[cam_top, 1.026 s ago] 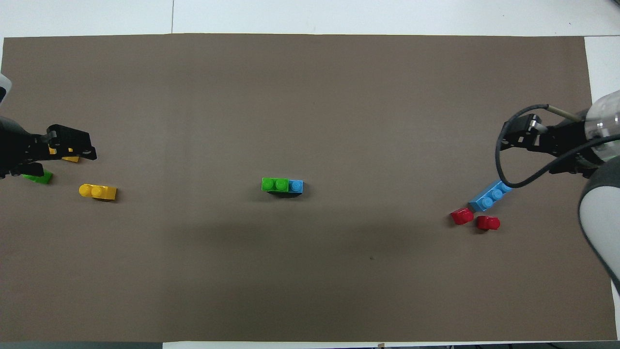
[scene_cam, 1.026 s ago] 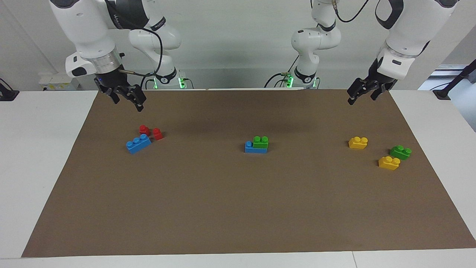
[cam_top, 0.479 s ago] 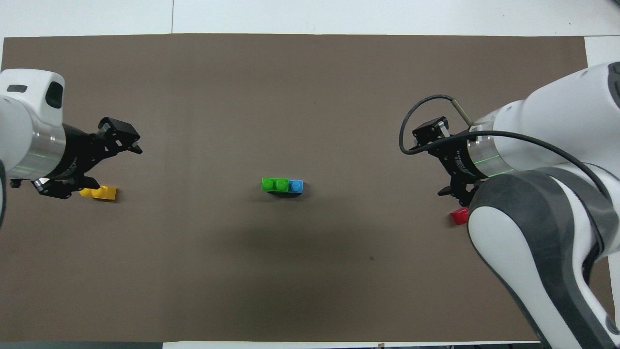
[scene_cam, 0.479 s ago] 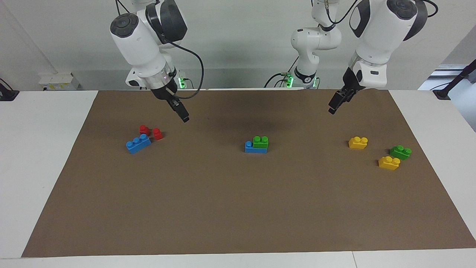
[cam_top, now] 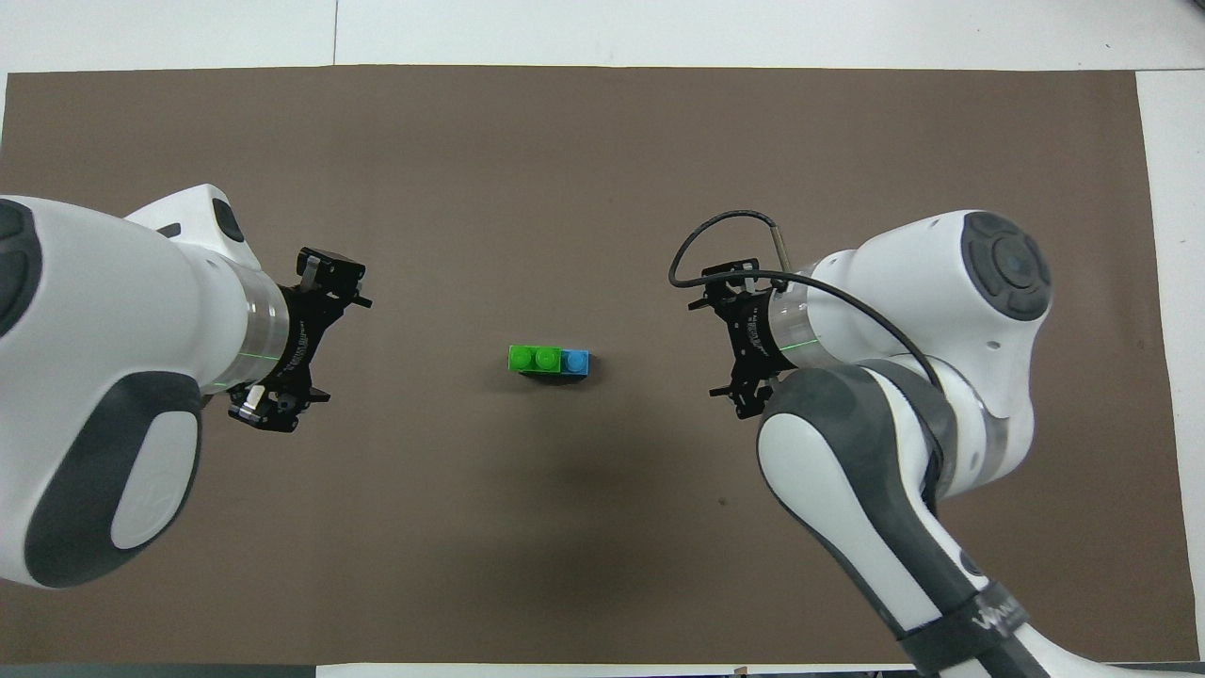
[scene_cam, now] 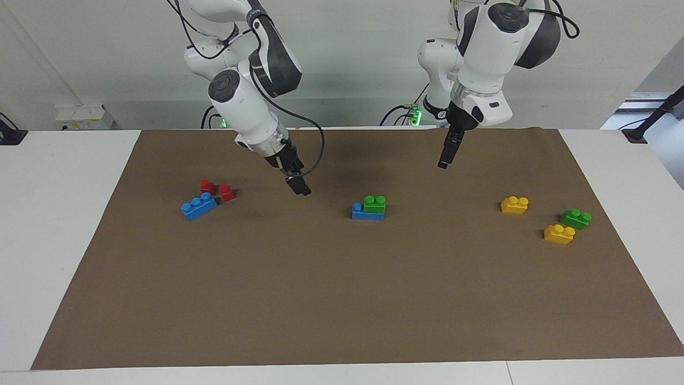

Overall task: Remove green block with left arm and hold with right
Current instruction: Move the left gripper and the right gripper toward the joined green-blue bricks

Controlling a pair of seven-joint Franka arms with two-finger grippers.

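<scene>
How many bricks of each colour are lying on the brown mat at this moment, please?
Blue bricks: 2
Green bricks: 2
Yellow bricks: 2
Red bricks: 2
Total: 8

The green block (scene_cam: 374,203) sits on one end of a blue brick (scene_cam: 366,212) at the middle of the counter (scene_cam: 342,299), with bare brown mat on every side. The left gripper (scene_cam: 443,163) and right gripper (scene_cam: 300,190) hang above open mat on either side of the stack, both well apart from it. Red bricks (scene_cam: 216,190), another blue brick (scene_cam: 199,206), two yellow bricks (scene_cam: 514,205) and a second green brick (scene_cam: 575,218) lie toward the counter's ends, clear of the stack.
</scene>
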